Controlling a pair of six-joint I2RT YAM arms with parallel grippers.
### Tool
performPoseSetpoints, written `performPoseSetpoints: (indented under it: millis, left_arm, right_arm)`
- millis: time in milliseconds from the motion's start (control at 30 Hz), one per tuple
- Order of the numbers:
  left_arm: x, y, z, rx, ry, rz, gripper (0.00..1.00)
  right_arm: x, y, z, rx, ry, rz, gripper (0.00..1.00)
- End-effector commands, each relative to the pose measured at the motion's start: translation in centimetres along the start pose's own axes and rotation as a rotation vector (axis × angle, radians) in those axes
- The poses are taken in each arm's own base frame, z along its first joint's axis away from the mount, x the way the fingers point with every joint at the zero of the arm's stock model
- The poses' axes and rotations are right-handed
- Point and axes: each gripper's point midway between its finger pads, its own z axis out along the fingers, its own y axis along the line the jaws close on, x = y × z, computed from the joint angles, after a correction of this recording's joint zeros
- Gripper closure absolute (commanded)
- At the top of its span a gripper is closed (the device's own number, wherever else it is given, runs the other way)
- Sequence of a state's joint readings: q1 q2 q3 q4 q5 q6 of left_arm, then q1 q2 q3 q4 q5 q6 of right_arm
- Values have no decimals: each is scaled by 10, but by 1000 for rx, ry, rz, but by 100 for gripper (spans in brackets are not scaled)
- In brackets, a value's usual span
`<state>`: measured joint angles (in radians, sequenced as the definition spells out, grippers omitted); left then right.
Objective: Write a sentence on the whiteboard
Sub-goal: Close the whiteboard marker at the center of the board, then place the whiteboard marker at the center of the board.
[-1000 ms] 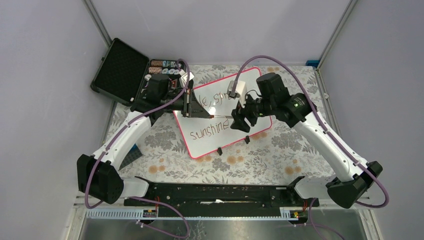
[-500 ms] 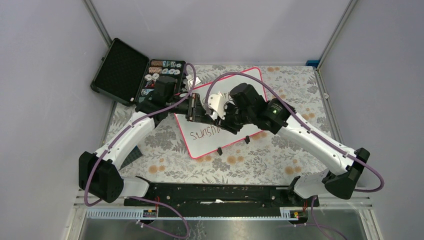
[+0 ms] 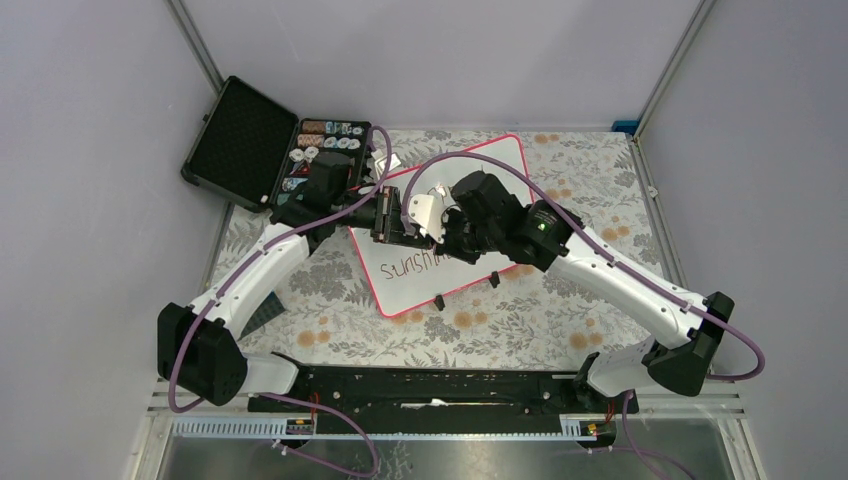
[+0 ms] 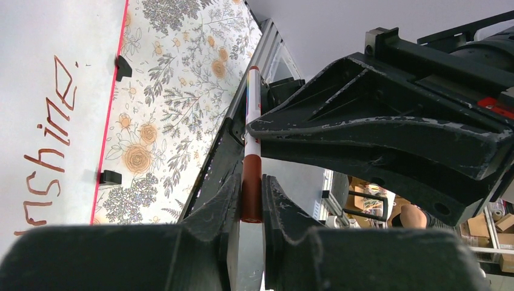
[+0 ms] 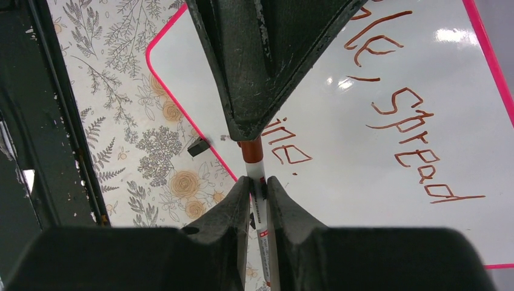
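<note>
Listing what you have on the floral-patterned counter (image 3: 560, 310):

1. Black case (image 3: 245, 140), far left corner. Its lid lies open, with a dark foam lining. The base holds rows of small round stacks (image 3: 322, 128) in brown, teal and white. Your left arm covers part of the base, so you cannot count the stacks.

2. Whiteboard (image 3: 420, 285), centre of the counter, lying flat and turned at an angle. It has a pink-red rim and two black clip feet (image 3: 439, 300) on its near edge.

3. Sentence (image 3: 405, 267), reddish-brown marker strokes in two lines. You can read "spread" and "sunshine"; the arms hide part of the rest.

4. Marker (image 4: 253, 100), held above the whiteboard between your two arms. It has a white barrel and a dark red end.

5. Left end effector (image 4: 251, 200), fingers clamped on the marker's dark red end.

6. Right end effector (image 5: 259, 188), fingers clamped on the white barrel, just beside the left one.
</note>
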<state>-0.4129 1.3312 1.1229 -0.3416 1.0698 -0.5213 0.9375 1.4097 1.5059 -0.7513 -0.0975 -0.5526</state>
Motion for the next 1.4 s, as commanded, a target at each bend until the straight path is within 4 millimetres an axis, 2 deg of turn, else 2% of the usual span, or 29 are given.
performPoseSetpoints:
  millis: [0,100,200,233,267,333,400,467,533,633,733,833,933,1000,1167,1367]
  left_arm:
    - [-1,-12,-3,34,-8,45,95]
    - [-1,-14,-4,38,-21,59,86]
    - [-1,-15,-5,33,-34,70,72]
    - [-2,-16,-6,33,-38,78,65]
    - [-4,-17,-7,30,-46,89,54]
    - [-13,-17,-13,8,-83,108,25]
    - [-26,-15,-23,-20,-137,123,4]
    - [-41,-12,-38,-62,-198,132,1]
    - [-55,-10,-53,-102,-247,141,1]
    - [-75,-9,-76,-180,-305,188,1]
    - [-93,-6,-102,-304,-348,268,1]
    - [-106,1,-129,-404,-411,276,1]
    - [-108,6,-156,-439,-462,254,1]
    - [-106,16,-176,-473,-492,221,1]
    - [-94,56,-222,-678,-523,204,1]
    - [-77,84,-249,-892,-477,224,1]
  right_arm:
    - [-7,-10,-9,62,-28,-14,93]
    - [-3,-7,-8,54,-23,-5,100]
    - [-1,-6,-8,56,-19,4,100]
    - [-1,-6,-8,61,-18,8,100]
    - [-1,-7,-9,66,-17,13,100]
    - [2,-9,-11,83,-11,26,100]
    - [5,-11,-14,96,-9,48,100]
    - [11,-16,-19,99,-18,97,100]
    - [18,-32,-27,94,-46,192,100]
    - [40,-69,-44,125,-72,345,100]
    - [73,-101,-62,175,-65,479,100]
    - [107,-121,-76,208,-57,588,100]
    - [144,-136,-86,250,-34,675,100]
    - [172,-144,-90,271,-14,738,100]
    - [247,-146,-88,307,76,891,100]
    - [297,-131,-66,335,163,950,100]
